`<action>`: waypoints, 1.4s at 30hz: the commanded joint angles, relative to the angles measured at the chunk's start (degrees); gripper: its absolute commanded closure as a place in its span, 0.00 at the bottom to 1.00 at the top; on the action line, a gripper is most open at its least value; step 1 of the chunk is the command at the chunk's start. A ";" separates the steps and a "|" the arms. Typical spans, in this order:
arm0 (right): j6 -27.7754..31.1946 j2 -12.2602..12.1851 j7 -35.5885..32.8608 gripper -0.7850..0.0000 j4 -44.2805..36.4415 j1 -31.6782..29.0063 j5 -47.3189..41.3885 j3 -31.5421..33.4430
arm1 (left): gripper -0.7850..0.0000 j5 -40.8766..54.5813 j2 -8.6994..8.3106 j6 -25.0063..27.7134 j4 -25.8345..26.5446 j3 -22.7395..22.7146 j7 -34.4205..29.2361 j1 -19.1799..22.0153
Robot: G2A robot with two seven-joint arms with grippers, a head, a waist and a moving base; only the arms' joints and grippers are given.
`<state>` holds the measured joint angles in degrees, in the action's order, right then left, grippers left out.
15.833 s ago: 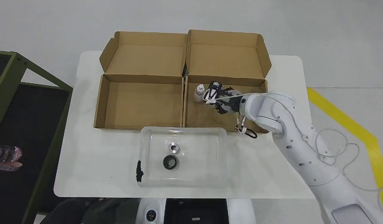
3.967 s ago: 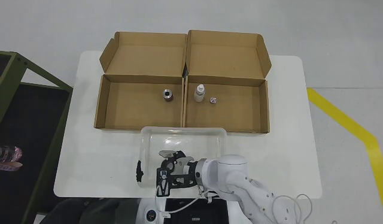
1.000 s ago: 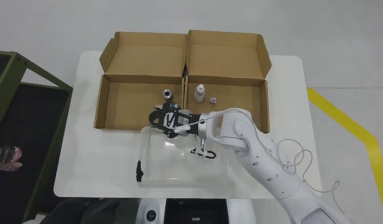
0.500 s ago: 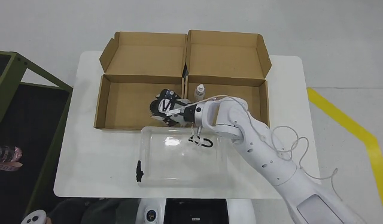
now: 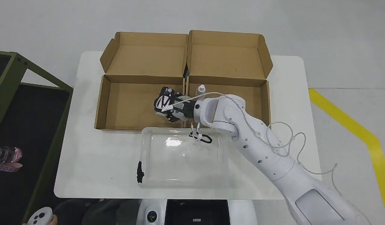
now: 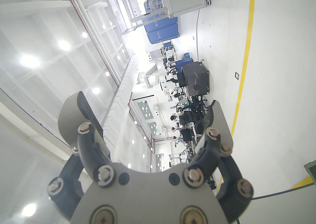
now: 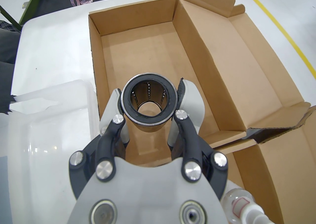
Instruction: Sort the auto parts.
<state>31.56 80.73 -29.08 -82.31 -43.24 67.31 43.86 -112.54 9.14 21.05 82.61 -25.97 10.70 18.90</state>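
As it overhangs a box (image 7: 148,45) (cardboard), the right claw (image 7: 150,99) clamps a bearing (image 7: 148,118).

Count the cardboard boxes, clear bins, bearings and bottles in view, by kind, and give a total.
Cardboard boxes: 2, left and right
Clear bin: 1
Bearing: 1
White bottle: 1
Total: 5

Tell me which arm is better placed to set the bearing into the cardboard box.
Right. The right gripper is shut on the bearing over the open box; the left gripper is open, empty, aimed elsewhere.
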 commanded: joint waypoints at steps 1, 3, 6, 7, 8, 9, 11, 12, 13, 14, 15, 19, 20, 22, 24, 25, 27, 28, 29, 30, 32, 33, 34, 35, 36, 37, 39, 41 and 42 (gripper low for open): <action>-0.17 0.08 -0.17 1.00 0.61 0.20 0.71 -0.22 | 0.00 0.00 0.00 0.00 0.00 0.00 0.00 0.00; -0.34 0.20 -0.26 1.00 1.38 0.30 1.32 -0.55 | 0.00 0.00 0.00 0.00 0.00 0.00 0.00 0.00; -0.21 0.42 -0.28 1.00 2.41 0.32 2.20 -1.36 | 0.00 0.00 0.00 0.00 0.00 0.00 0.00 0.00; -0.25 0.50 -0.34 1.00 2.70 0.34 2.55 -1.61 | 0.00 0.00 0.00 0.00 0.00 0.00 0.00 0.00; -0.36 0.57 -0.30 1.00 2.90 0.33 2.80 -1.82 | 0.00 0.00 0.00 0.00 0.00 0.00 0.00 0.00; -0.47 0.65 -0.26 1.00 3.21 0.29 3.11 -2.04 | 0.00 0.00 0.00 0.00 0.00 0.00 0.00 0.00; -0.63 0.79 0.05 1.00 3.70 0.35 3.52 -2.31 | 0.00 0.00 0.00 0.00 0.00 0.00 0.00 0.00; -0.72 0.85 0.11 1.00 4.02 0.42 3.75 -2.39 | 0.00 0.00 0.00 0.00 0.00 0.00 0.00 0.00; -0.79 0.91 0.24 1.00 4.28 0.49 3.90 -2.44 | 0.00 0.00 0.00 0.00 0.00 0.00 0.00 0.00; -0.95 0.97 0.19 1.00 4.52 0.60 4.31 -2.53 | 0.00 0.00 0.00 0.00 0.00 0.00 0.00 0.00; -1.00 1.03 0.18 1.00 4.69 0.69 4.71 -2.66 | 0.00 0.00 0.00 0.00 0.00 0.00 0.00 0.00; -1.10 1.27 0.10 0.95 5.47 1.01 5.91 -3.10 | 0.00 0.00 0.00 0.00 0.00 0.00 0.00 0.00; -1.09 1.33 0.14 0.90 5.70 1.06 6.07 -3.17 | 0.00 0.00 0.00 0.00 0.00 0.00 0.00 0.00; -1.02 1.45 0.11 0.87 6.07 1.20 6.46 -3.33 | 0.00 0.00 0.00 0.00 0.00 0.00 0.00 0.00; -1.09 1.57 -0.01 0.83 6.39 1.28 6.81 -3.47 | 0.00 0.00 0.00 0.00 0.00 0.00 0.00 0.00; -1.11 1.62 0.02 0.82 6.47 1.31 6.95 -3.52 | 0.00 0.00 0.00 0.00 0.00 0.00 0.00 0.00; -1.00 1.71 -0.25 0.78 6.59 1.41 7.47 -3.68 | 0.00 0.00 0.00 0.00 0.00 0.00 0.00 0.00; -0.94 1.75 -0.44 0.73 6.61 1.45 7.69 -3.74 | 0.00 0.00 0.00 0.00 0.00 0.00 0.00 0.00; -0.86 1.79 -0.60 0.69 6.62 1.49 7.90 -3.78 | 0.00 0.00 0.00 0.00 0.00 0.00 0.00 0.00; -0.79 1.83 -0.79 0.65 6.62 1.53 8.07 -3.82 | 0.00 0.00 0.00 0.00 0.00 0.00 0.00 0.00; -0.43 1.89 -1.24 0.59 6.63 1.67 8.60 -3.94 | 0.00 0.00 0.00 0.00 0.00 0.00 0.00 0.00; -0.37 1.92 -1.41 0.58 6.62 1.72 8.81 -3.96 | 0.00 0.00 0.00 0.00 0.00 0.00 0.00 0.00; -0.35 1.95 -1.59 0.57 6.59 1.79 9.12 -3.99 | 0.00 0.00 0.00 0.00 0.00 0.00 0.00 0.00; -0.35 1.98 -1.62 0.55 6.58 1.77 9.21 -3.98 | 0.00 0.00 0.00 0.00 0.00 0.00 0.00 0.00; -0.34 2.01 -1.66 0.55 6.56 1.80 9.38 -3.96 | 0.00 0.00 0.00 0.00 0.00 0.00 0.00 0.00; -0.41 2.03 -1.74 0.53 6.52 1.82 9.58 -3.92 | 0.00 0.00 0.00 0.00 0.00 0.00 0.00 0.00; -0.41 2.08 -1.72 0.53 6.39 1.75 9.69 -3.82 | 0.00 0.00 0.00 0.00 0.00 0.00 0.00 0.00; -0.48 2.12 -1.87 0.48 6.26 1.65 9.88 -3.73 | 0.00 0.00 0.00 0.00 0.00 0.00 0.00 0.00; -0.50 2.14 -1.88 0.44 6.09 1.59 9.98 -3.68 | 0.00 0.00 0.00 0.00 0.00 0.00 0.00 0.00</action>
<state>31.09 82.85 -30.94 -76.10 -41.60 77.22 40.14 -112.54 9.14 21.05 82.61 -25.97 10.70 18.90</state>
